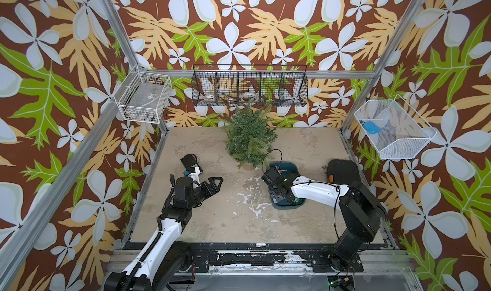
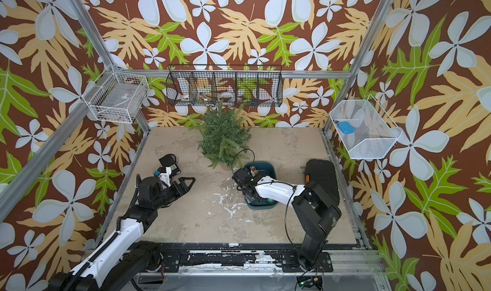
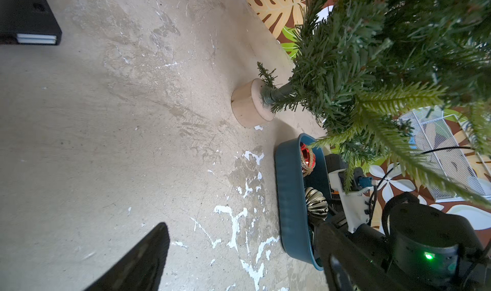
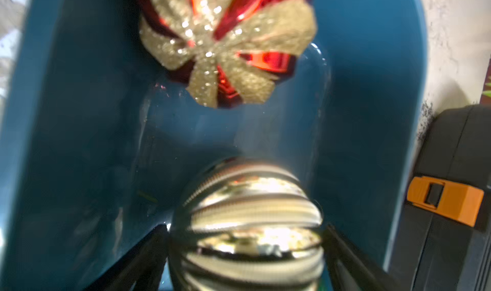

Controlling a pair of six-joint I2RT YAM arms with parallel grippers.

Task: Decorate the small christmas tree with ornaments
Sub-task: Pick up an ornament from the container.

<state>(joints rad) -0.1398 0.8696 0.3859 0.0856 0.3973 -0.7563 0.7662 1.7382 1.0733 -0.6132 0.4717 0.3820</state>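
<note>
Closest to the lens in both top views, the right arm (image 1: pixel 318 191) is reaching in from the lower right over the bench (image 1: pixel 212 223). The left arm (image 1: pixel 164 231) is waiting at lower left, and the left tool (image 1: pixel 212 186) is hanging empty with its jaws apart. At upper centre the small christmas tree (image 1: pixel 249 135) is standing bare, and the teal tray (image 1: pixel 285 166) is sitting just beside it toward the lower right. All the ornaments are lying in that tray.

The right tool (image 4: pixel 245 228) is straddling the gold-and-white bauble (image 4: pixel 249 196) with a finger at each flank. It is not clamping yet, and I am not able to tell whether it is starting to close. To do this well, I am planning to close gently across the widest part. Then I am planning to lift straight up, clearing the tray wall and the red-and-gold bauble (image 4: pixel 225 37) lying apart toward the top of the frame.

Only the right wrist view is showing that finger placement; from above, the arm is hiding it. The left wrist view is showing the tan base (image 3: pixel 249 103) and two baubles over the tray wall. Only a top view is catching the green glitter bauble (image 2: pixel 270 202), at the tray's lower end.
</note>
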